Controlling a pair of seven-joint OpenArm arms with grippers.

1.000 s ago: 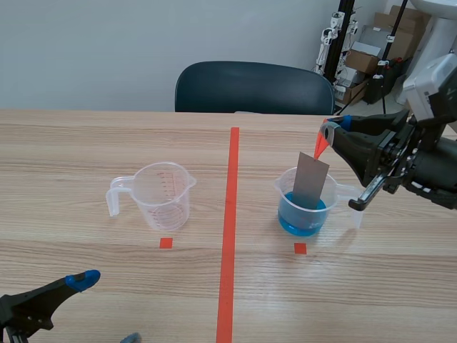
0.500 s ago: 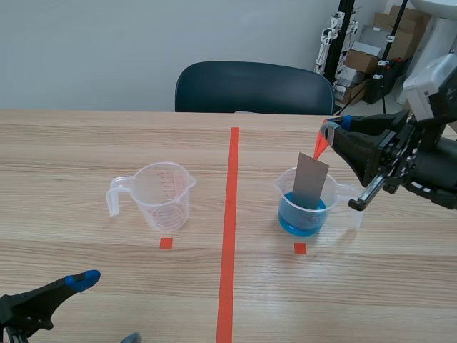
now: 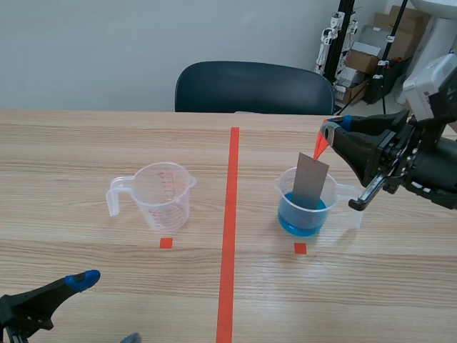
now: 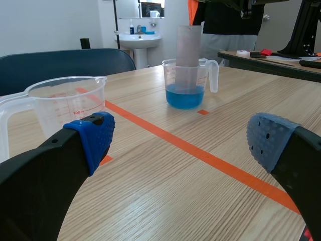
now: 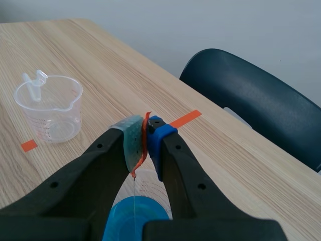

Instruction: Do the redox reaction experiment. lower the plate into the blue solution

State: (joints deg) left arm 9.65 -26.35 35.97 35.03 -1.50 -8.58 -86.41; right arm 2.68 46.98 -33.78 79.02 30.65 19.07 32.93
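Right gripper (image 5: pixel 144 133) clamps orange tab (image 3: pixel 320 146) of flat grey plate (image 3: pixel 310 182) in blue solution (image 3: pixel 300 219)

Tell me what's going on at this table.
The right gripper is pinched shut on an orange-red tab at the top of a grey plate. The plate hangs upright inside the beaker of blue solution, its lower end about at the liquid. The left gripper sits open and low near the table's front. An empty measuring cup stands across the red line.
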